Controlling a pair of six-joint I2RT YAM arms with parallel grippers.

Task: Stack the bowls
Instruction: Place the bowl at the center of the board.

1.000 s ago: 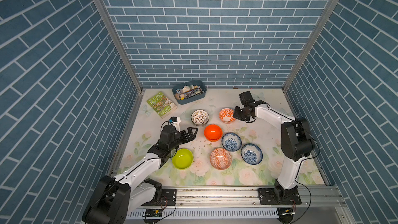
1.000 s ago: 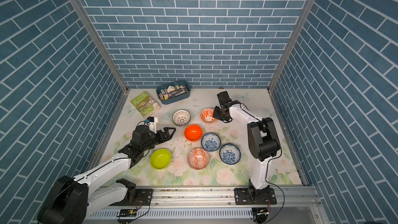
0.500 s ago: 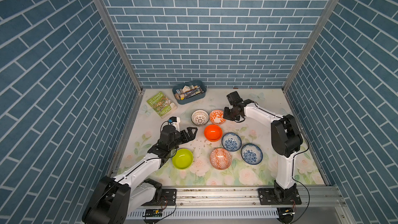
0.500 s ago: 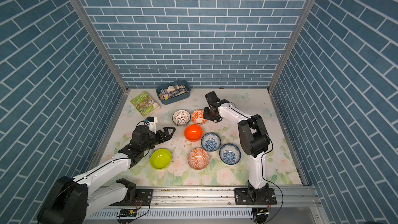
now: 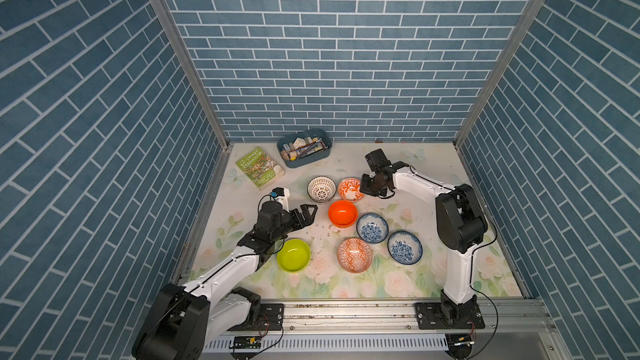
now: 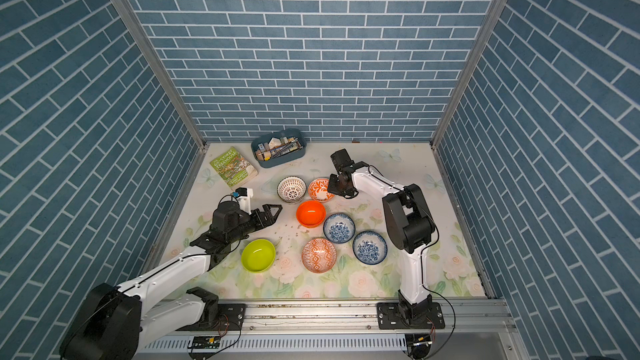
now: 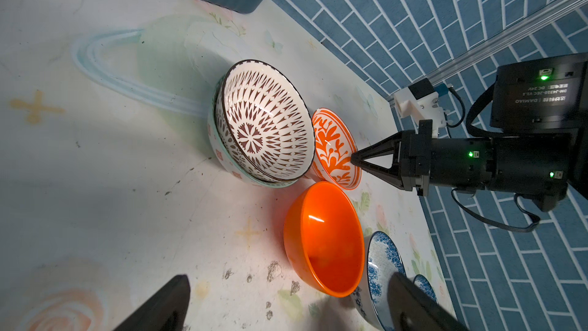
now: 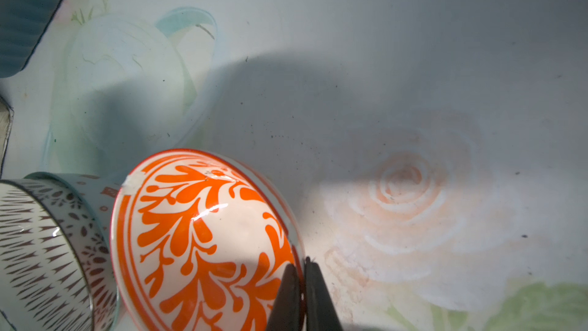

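Note:
My right gripper (image 8: 300,270) is shut on the rim of an orange-white leaf-patterned bowl (image 8: 203,237), holding it tilted right beside the white lattice bowl (image 5: 321,188). The lattice bowl sits nested in a grey-green bowl (image 7: 219,151). The plain orange bowl (image 5: 342,213) stands just in front of them. My left gripper (image 5: 308,211) hovers open to the left of the orange bowl with nothing between its fingers (image 7: 159,307). Nearer the front lie the lime green bowl (image 5: 293,255), an orange-white geometric bowl (image 5: 354,255) and two blue floral bowls (image 5: 372,227) (image 5: 404,247).
A blue tray (image 5: 325,154) of stationery stands at the back wall, with a green book (image 5: 260,167) to its left. Brick walls close in three sides. Small dark crumbs are scattered on the floral mat (image 5: 398,282) in front of the orange bowl.
The right gripper has carried the orange-white leaf bowl leftwards, up against the lattice bowl. The left arm has stayed where it was.

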